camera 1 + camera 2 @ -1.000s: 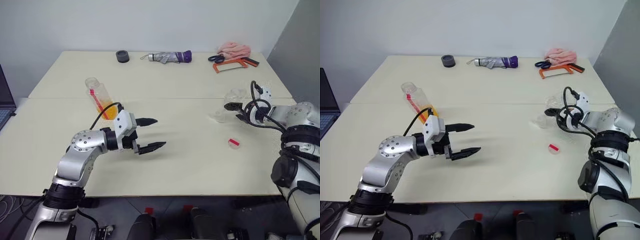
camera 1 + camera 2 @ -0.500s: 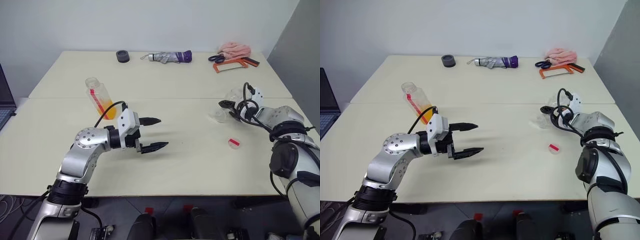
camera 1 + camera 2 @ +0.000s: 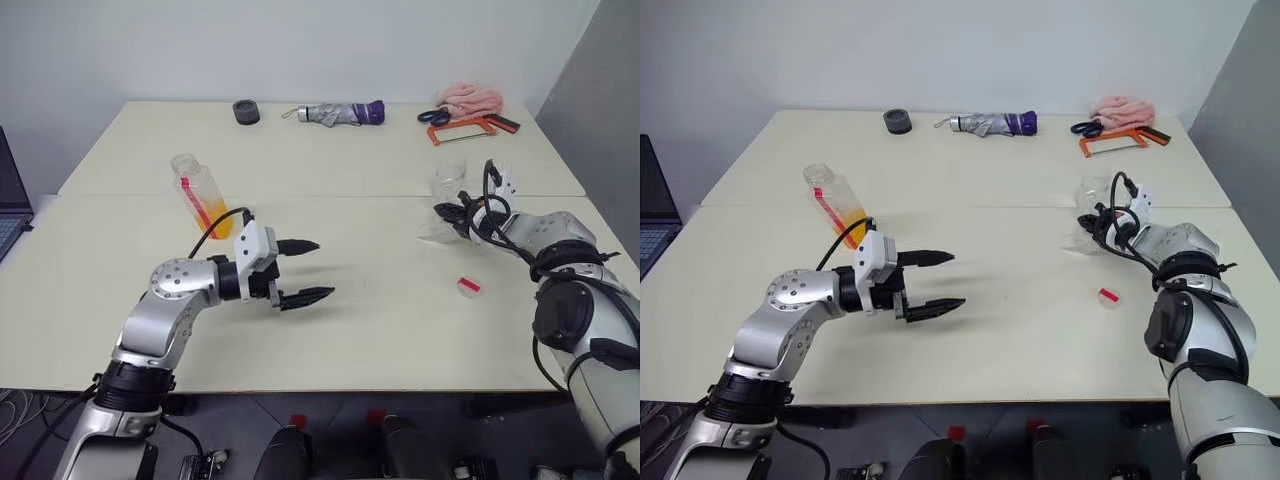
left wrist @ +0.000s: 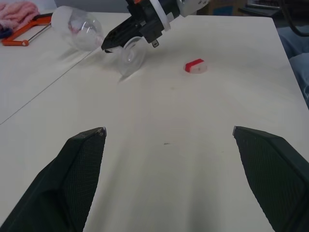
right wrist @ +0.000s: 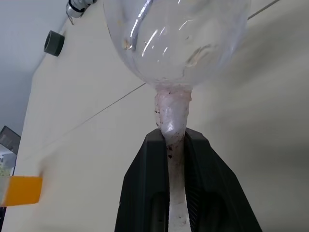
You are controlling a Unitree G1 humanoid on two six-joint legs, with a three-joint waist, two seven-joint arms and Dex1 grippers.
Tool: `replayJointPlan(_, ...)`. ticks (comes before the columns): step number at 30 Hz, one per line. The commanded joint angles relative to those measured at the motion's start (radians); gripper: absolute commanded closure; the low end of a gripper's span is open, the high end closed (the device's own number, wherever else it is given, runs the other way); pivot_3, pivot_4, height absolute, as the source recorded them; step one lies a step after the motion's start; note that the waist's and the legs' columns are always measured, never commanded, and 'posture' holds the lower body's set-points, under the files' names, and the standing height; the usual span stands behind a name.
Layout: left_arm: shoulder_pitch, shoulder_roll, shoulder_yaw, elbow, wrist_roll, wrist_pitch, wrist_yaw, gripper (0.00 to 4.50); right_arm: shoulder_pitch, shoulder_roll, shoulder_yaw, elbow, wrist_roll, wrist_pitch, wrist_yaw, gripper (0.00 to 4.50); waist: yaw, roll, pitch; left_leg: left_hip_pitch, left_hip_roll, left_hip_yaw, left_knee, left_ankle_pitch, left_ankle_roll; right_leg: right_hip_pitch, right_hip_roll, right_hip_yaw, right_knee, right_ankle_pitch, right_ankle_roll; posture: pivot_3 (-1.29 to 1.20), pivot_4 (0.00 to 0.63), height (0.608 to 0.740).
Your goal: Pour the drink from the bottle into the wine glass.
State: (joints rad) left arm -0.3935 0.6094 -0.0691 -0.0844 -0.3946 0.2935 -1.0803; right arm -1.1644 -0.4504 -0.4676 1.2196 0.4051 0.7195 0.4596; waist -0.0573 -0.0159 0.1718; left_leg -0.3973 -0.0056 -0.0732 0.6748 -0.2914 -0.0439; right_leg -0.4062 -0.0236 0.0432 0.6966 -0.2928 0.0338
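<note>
The two head views are looking forward and down from above over the table (image 3: 380, 330), far enough back to be taking in both arms, and are sharing nearly the whole scene. The left wrist camera is facing low across the tabletop toward the wine glass (image 4: 77, 31). The right wrist camera is sitting very close to that same glass, looking along its stem (image 5: 172, 130) to the bowl

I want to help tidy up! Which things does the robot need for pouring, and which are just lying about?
Needed: clear plastic bottle of orange drink; clear stemmed wine glass.

Lying about: grey folded umbrella; orange hacksaw; pink cloth; black tape roll; scissors; small red-and-white cap.
</note>
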Motion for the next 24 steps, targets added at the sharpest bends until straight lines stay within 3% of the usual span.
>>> replayJointPlan(1, 0.003, 0.015, 0.048, -0.023, -0.024, 0.004, 0.007, 0.0, 0.059, 0.063, 0.121, -0.205, -0.106, -0.307, 0.008, 4.37, -0.001, 0.0, 0.0, 0.0, 0.0, -0.001, 0.0, 0.0, 0.0, 0.0, 0.0, 0.0, 0.0, 0.0, 0.0, 0.0, 0.15, 0.74)
replayJointPlan(5, -0.005, 0.018, 0.06, -0.019, -0.03, 0.019, 0.002, 0.0, 0.175, 0.134, 0.24, -0.341, -0.207, -0.512, -0.017, 4.37, -0.004, 0.0, 0.0, 0.0, 0.001, -0.003, 0.0, 0.0, 0.0, -0.001, 0.0, 0.0, 0.001, 0.0, 0.0, 0.0, 0.15, 0.74)
replayJointPlan(9, -0.008, 0.026, 0.065, -0.016, -0.035, 0.031, -0.007, 0.0, 0.28, 0.175, 0.324, -0.46, -0.257, -0.579, -0.01, 4.37, -0.003, 0.0, 0.0, 0.0, 0.002, -0.005, 0.001, 0.001, -0.002, -0.001, -0.001, 0.0, 0.001, 0.0, 0.0, 0.0, 0.15, 0.74)
replayJointPlan(24, -0.003, 0.023, 0.061, -0.031, -0.054, 0.058, 0.0, 0.0, 0.591, 0.162, 0.377, -0.767, -0.253, -0.4, 0.006, 4.37, 0.001, 0.0, -0.002, 0.003, 0.002, -0.006, 0.001, 0.0, 0.0, 0.003, -0.001, -0.001, 0.001, 0.0, 0.0, 0.0, 0.15, 0.74)
